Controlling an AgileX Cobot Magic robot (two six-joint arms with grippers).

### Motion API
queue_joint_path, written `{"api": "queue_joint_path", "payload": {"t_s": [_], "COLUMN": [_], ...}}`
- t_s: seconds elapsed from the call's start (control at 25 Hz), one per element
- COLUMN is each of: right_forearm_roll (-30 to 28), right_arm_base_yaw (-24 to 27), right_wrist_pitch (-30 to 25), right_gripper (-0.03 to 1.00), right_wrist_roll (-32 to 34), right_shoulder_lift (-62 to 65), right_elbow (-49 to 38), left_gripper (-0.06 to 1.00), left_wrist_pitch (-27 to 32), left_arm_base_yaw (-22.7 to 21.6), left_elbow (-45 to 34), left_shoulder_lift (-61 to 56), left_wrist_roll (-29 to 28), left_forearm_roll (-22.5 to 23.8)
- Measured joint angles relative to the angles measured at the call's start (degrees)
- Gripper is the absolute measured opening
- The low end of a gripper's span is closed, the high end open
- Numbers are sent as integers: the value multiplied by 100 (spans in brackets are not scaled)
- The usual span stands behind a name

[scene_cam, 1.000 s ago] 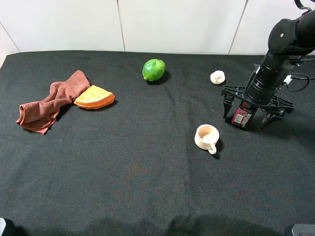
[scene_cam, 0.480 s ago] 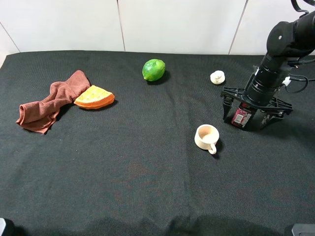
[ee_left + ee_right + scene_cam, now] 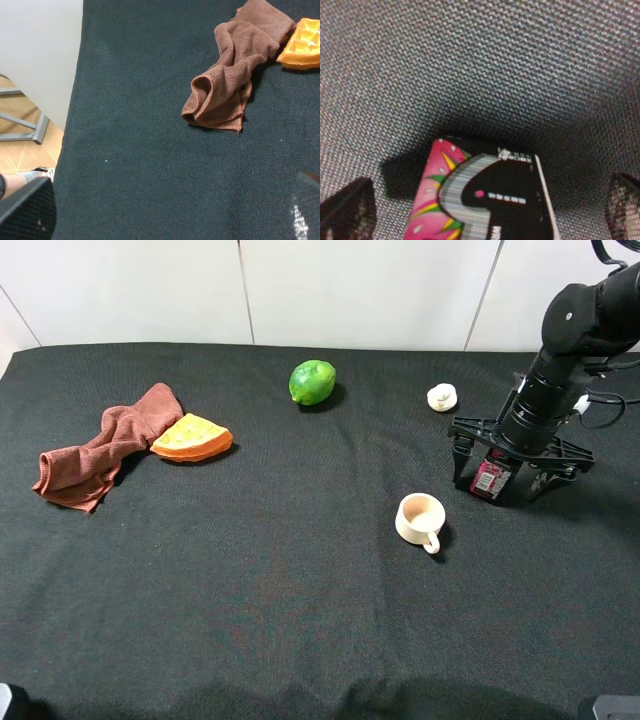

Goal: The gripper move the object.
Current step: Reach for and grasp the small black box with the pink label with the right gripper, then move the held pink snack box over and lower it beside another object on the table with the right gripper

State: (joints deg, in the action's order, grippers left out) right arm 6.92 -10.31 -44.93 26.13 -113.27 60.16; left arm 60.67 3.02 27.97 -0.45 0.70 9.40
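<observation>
**Right end effector spread around the pink-and-black box**

- Counter (image 3: 300, 620): covered in black woven fabric, with white wall panels behind it.
- Task item: a small rectangular box (image 3: 490, 478), black with pink sides and a white-marked face. It stands on the right part of the counter, between the prongs of the black multi-pronged right end effector (image 3: 518, 462). The right wrist view shows the box (image 3: 485, 200) from above, with green and yellow flecks on its pink side.
- Right end effector: lowered over the box with its prongs splayed wide. In the wrist view both fingertips (image 3: 347, 207) sit well clear of the box, with nothing pinched.
- Left end effector (image 3: 166, 209): its two mesh-textured fingertips (image 3: 27, 210) are far apart, so it is spread and holds nothing.
- Cream ceramic mug (image 3: 420, 519): upright, handle toward the front, near the box on its left.
- Small white lump (image 3: 441, 397): behind the mug and left of the right arm.
- Green lime (image 3: 312, 381): at the back, near the middle.
- Orange waffle-textured wedge (image 3: 192, 437): on the left of the counter, touching the cloth.
- Crumpled reddish-brown cloth (image 3: 100, 448): at the far left.
</observation>
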Motion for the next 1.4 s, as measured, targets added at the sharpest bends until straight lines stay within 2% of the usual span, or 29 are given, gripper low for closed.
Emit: {"api": "queue_joint_path", "payload": {"t_s": [0.72,1.4], "right_forearm_roll": [-75,-112], "right_arm_base_yaw": [0,0], "right_wrist_pitch": [25,-103], "right_gripper": [34,34], "right_wrist_roll": [-22,-493], "right_shoulder_lift": [0,76], "right_elbow": [0,6], "left_gripper": [99,99], "left_wrist_pitch": [0,0], "left_arm_base_yaw": [0,0], "left_elbow": [0,0], "left_shoulder_lift": [0,0], "left_wrist_roll": [0,0], "left_forearm_roll": [0,0]}}
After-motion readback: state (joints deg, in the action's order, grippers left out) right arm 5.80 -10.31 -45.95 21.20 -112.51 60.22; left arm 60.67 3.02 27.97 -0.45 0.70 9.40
